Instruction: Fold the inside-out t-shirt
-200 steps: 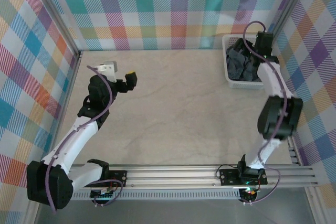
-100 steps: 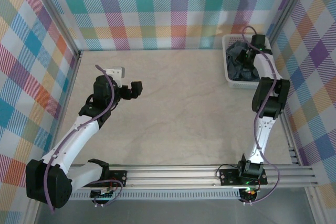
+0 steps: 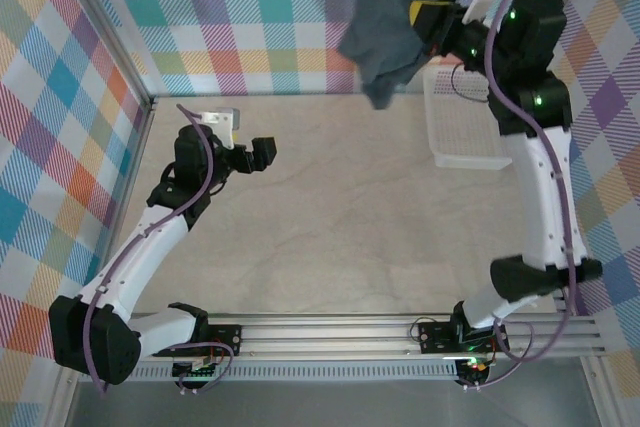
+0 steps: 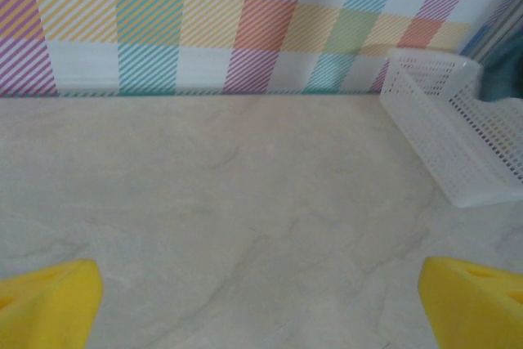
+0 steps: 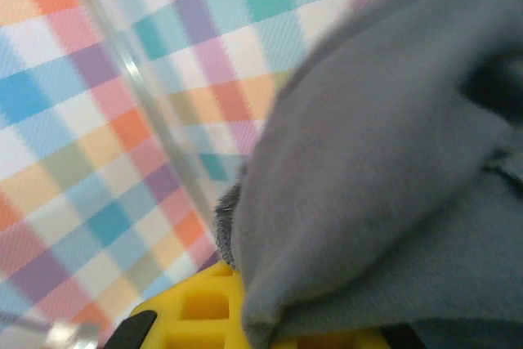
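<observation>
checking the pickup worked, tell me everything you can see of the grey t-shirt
The t-shirt is plain slate-grey soft fabric, no print visible. It hangs bunched in mid-air, left of the white basket and clear of it. The right pincer is shut on its right side.

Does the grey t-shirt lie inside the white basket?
No, the t-shirt hangs in the air from the right gripper, outside the white basket.

The t-shirt [image 3: 392, 17] is slate-grey, basket [image 3: 468, 160] white, walls [image 3: 250, 17] plaid, table [image 3: 340, 217] beige.
</observation>
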Action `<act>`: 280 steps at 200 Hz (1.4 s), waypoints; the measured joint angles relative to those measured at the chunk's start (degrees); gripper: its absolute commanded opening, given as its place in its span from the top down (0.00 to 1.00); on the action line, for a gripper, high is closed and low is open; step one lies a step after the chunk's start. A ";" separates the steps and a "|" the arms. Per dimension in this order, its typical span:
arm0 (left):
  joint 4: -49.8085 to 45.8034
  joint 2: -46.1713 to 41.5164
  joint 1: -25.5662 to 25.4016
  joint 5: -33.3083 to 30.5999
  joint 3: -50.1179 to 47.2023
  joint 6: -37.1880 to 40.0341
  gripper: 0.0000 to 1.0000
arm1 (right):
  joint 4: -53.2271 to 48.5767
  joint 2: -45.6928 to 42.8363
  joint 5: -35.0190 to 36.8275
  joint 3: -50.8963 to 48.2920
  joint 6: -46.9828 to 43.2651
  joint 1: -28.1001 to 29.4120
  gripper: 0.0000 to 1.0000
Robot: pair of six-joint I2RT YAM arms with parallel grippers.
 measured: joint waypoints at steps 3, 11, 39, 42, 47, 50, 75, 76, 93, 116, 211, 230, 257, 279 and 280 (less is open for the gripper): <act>0.00 -0.02 0.00 0.04 0.07 0.00 0.01 | 0.33 -0.90 -0.37 -1.64 0.42 0.22 1.00; -0.17 -0.07 0.00 0.07 0.09 -0.02 0.01 | 2.05 -2.84 -1.44 -6.97 1.31 0.81 0.93; -1.68 -0.04 0.00 0.11 0.07 -0.37 0.01 | 3.87 -0.68 -4.39 -22.18 4.22 3.23 0.37; -1.84 -0.02 0.00 0.11 0.07 -0.37 0.01 | 3.61 0.44 -4.46 -23.69 4.55 3.52 0.36; -2.03 -0.02 0.00 0.11 0.07 -0.39 0.01 | 2.93 2.19 -4.39 -25.75 4.94 3.80 0.34; -2.19 0.02 0.00 0.11 0.07 -0.37 0.01 | 2.40 3.13 -4.17 -26.80 5.11 3.91 0.33; -2.97 1.18 0.00 0.81 0.07 -0.39 0.01 | -2.34 7.28 -0.42 -35.56 6.45 4.63 0.33; -2.99 1.27 0.00 0.87 0.07 -0.39 0.01 | -2.43 7.21 -0.17 -36.06 6.62 4.63 0.34; -3.74 3.23 0.00 1.38 0.07 -0.74 0.01 | -2.62 4.76 1.05 -41.38 7.87 4.87 0.39; -6.05 6.73 0.00 0.31 0.07 -2.29 0.02 | -2.32 1.07 2.60 -45.16 7.67 7.96 0.37; -17.57 14.14 0.22 -5.64 -2.03 -6.82 0.03 | 2.64 19.63 11.91 -48.98 -1.11 32.41 1.00; -17.44 12.92 0.35 -5.51 -2.34 -6.51 0.00 | 1.46 19.93 13.42 -48.39 -2.54 32.57 1.00; -13.53 6.47 0.44 -0.13 -5.11 -2.84 0.00 | 2.40 11.98 13.88 -46.69 -3.28 31.69 1.00; -7.85 -0.09 0.00 5.18 -8.79 0.42 0.00 | 5.84 2.47 13.62 -45.18 -1.81 29.83 1.00; -7.67 -0.26 -0.02 5.31 -8.87 0.52 0.00 | 6.01 2.14 13.64 -45.13 -1.73 29.75 1.00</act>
